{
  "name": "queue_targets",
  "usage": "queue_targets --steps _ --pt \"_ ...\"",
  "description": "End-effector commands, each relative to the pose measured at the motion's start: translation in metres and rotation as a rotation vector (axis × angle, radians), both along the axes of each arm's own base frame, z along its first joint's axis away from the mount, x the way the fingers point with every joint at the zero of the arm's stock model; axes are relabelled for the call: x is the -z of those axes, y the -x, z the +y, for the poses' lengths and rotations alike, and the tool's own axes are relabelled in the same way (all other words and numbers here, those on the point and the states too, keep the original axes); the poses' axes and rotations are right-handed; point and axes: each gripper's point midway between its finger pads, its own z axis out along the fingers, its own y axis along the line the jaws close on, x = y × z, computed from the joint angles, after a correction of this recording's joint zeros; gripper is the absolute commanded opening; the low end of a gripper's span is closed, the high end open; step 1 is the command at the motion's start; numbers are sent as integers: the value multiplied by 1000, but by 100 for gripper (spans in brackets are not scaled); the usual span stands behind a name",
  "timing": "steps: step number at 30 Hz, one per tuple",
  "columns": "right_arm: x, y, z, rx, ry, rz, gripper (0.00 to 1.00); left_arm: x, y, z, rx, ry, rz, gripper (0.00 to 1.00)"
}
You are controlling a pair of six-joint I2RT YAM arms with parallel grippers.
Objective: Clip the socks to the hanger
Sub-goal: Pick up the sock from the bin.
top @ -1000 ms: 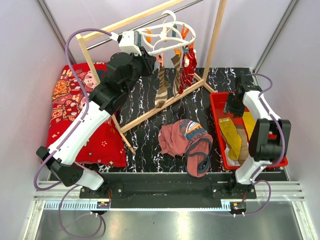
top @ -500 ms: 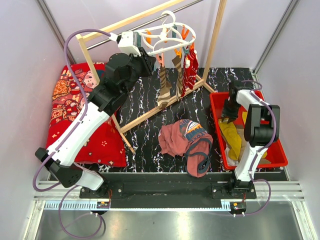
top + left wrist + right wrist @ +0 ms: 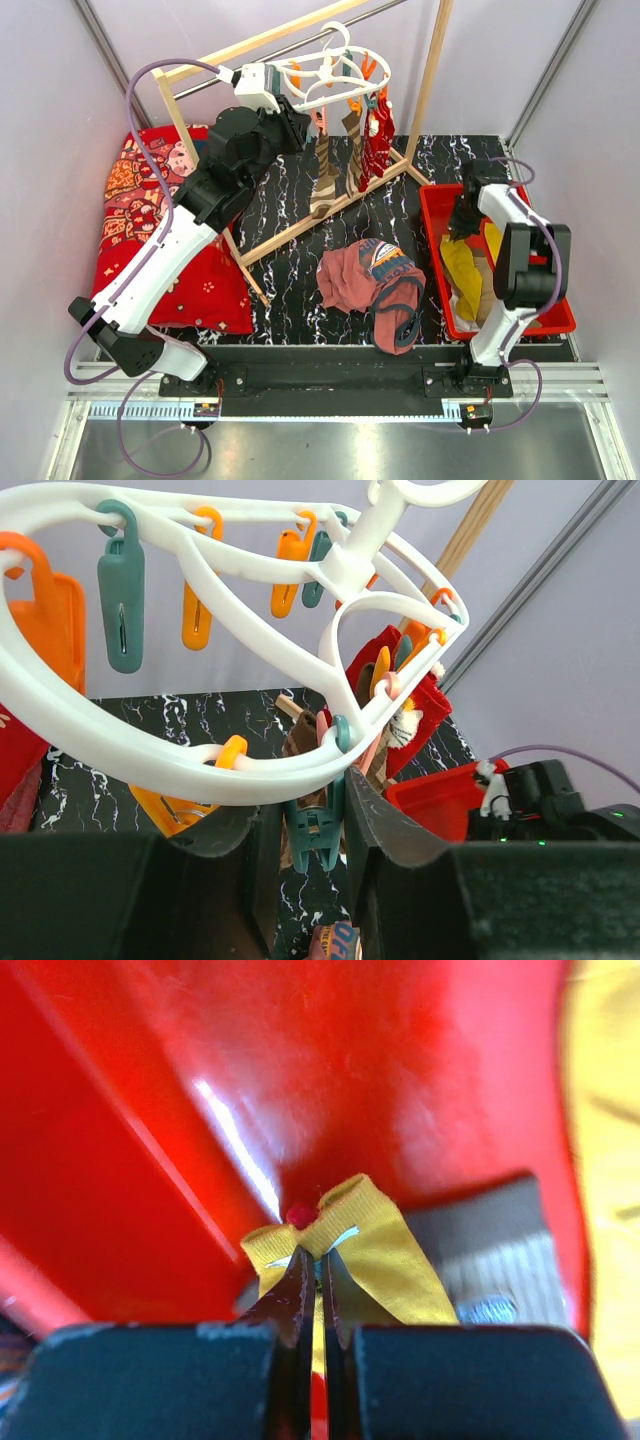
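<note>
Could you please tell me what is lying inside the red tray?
A mustard yellow sock, its edge pinched by the right gripper, lies partly over a brown ribbed sock in the red tray. Anything beneath those socks is covered.

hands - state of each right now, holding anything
Left hand: closed on a teal peg of the hanger.
Right hand: closed on the yellow sock.

White arms (image 3: 165,255) have black joints, lilac cables (image 3: 129,105), a dark left hand (image 3: 303,802).
</note>
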Motion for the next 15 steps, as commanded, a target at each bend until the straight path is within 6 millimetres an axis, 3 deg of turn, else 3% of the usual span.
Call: queue_targets --steps 1,2,9,11,15 --pt "-70 -8 -7 44 44 -207 0 -15 14 4 31 6 -30 0" --pt "-87 -8 -6 44 44 -258 0 -16 14 5 28 8 -32 0" --pt "-145 0 6 -6 -6 -421 0 -17 14 3 34 12 -31 0" --pt "-165 -3 23 -65 -83 -491 0 -19 15 2 42 13 -35 0" --pt "-236 -3 62 -227 -223 -731 0 -24 17 1 57 18 -52 0"
